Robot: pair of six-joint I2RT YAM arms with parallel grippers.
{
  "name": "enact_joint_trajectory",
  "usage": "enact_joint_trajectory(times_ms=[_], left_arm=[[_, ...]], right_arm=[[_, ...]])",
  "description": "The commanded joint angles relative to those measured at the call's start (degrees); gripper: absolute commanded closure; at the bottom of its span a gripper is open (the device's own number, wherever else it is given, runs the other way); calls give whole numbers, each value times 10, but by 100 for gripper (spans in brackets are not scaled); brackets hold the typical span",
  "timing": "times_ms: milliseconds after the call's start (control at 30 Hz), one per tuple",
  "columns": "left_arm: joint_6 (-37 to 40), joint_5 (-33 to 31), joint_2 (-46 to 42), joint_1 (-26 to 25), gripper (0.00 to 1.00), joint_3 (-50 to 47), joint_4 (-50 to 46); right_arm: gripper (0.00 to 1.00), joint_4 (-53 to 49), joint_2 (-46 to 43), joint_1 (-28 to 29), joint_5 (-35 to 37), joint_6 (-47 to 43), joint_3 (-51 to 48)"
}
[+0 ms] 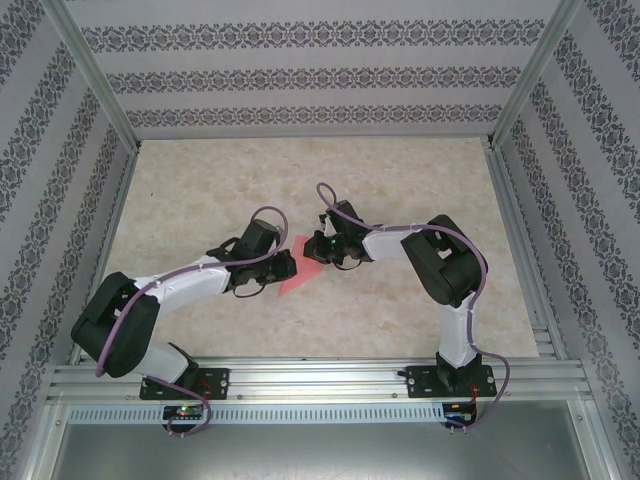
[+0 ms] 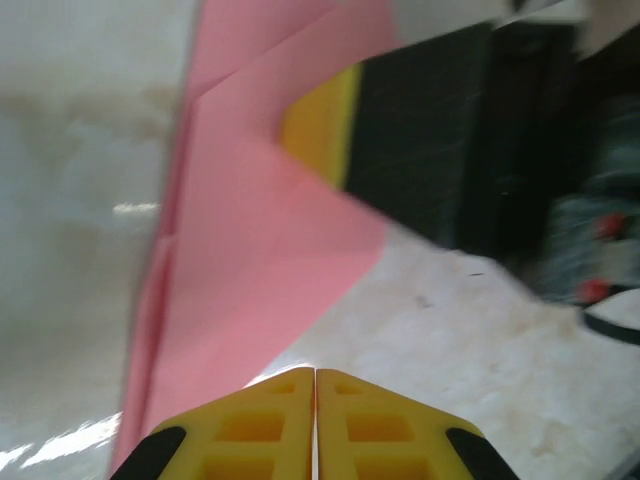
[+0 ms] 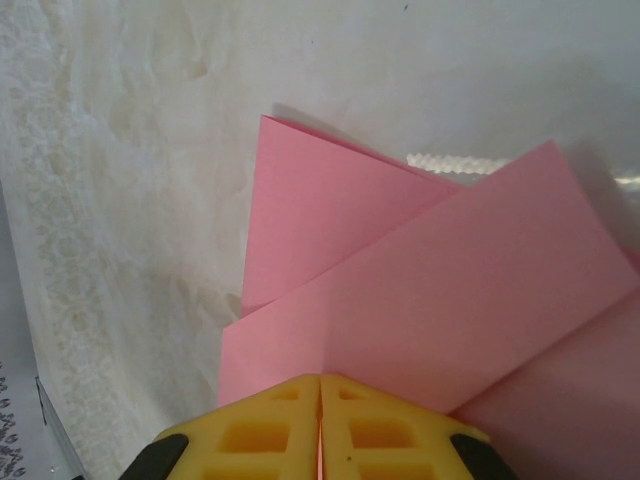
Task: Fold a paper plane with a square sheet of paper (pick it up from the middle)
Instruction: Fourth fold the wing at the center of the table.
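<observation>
Pink-red thin square sheet of paper (image 1: 298, 278) (image 2: 250, 270) (image 3: 430, 300), folded into overlapping flaps, sits at the middle of the beige marbled table (image 1: 400, 180). Jaws of right gripper (image 1: 318, 251) (image 3: 320, 378) shut on top of the paper, yellow fingers (image 3: 260, 435) pressing it down. Jaws of left gripper (image 1: 287, 265) (image 2: 315, 373) pressed together at the other side; can't tell whether paper is caught between them.

Paper (image 3: 420, 290) thin, matt, smooth; table (image 1: 400, 310) glossy, marbled; frame (image 1: 300, 375) bare metal.
</observation>
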Motion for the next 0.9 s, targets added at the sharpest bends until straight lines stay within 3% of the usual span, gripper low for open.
enact_joint_trajectory(times_ms=[0, 333, 867], left_arm=[[13, 39, 46, 10, 90, 28, 6], [-4, 69, 158, 28, 91, 33, 63], [1, 82, 93, 36, 90, -56, 41]], right_arm=[[90, -29, 29, -3, 29, -15, -16], [90, -28, 32, -4, 26, -12, -19], [90, -35, 42, -3, 29, -16, -18]])
